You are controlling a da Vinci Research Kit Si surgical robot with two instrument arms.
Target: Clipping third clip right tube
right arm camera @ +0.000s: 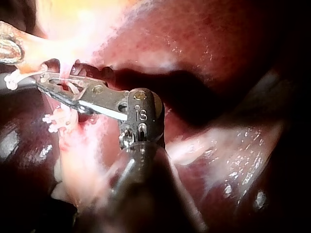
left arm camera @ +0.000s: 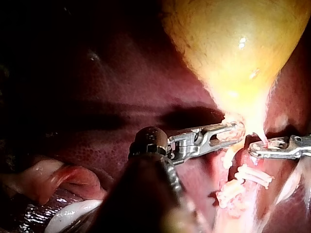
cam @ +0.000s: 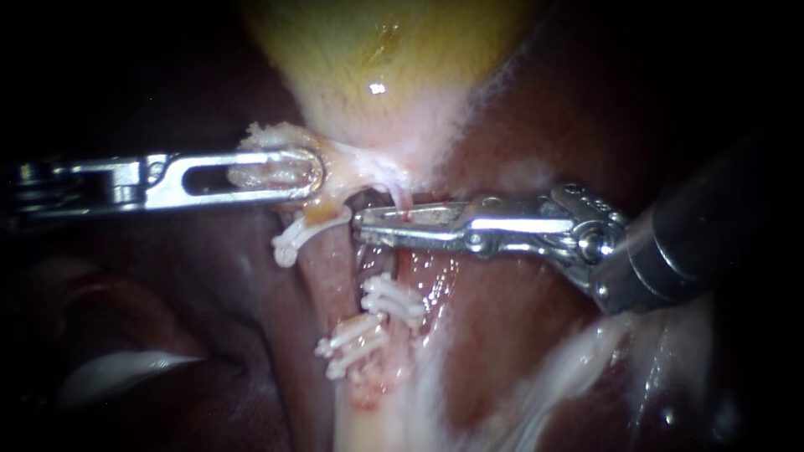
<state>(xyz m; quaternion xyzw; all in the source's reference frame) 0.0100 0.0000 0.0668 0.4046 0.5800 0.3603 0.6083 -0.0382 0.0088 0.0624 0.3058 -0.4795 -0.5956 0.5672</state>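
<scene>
Judging the step as placement: I see no third clip seated on the right tube yet.

Endoscope: my left instrument has its jaws pinching tissue at the narrow end of the gallbladder. My right instrument has its jaws slightly spread. The right tube, a thin pale strand, crosses between them, with clips seated further down.

Left wrist: left instrument clamped on that same tissue, with the right instrument just beside it.

Right wrist: right instrument has a narrow gap between its jaws and the strand lies across it. The liver lies beyond.

Next move, in my judgement: confirm the tube lies fully within the jaws and apart from the nearest clip, then close squarely.
</scene>
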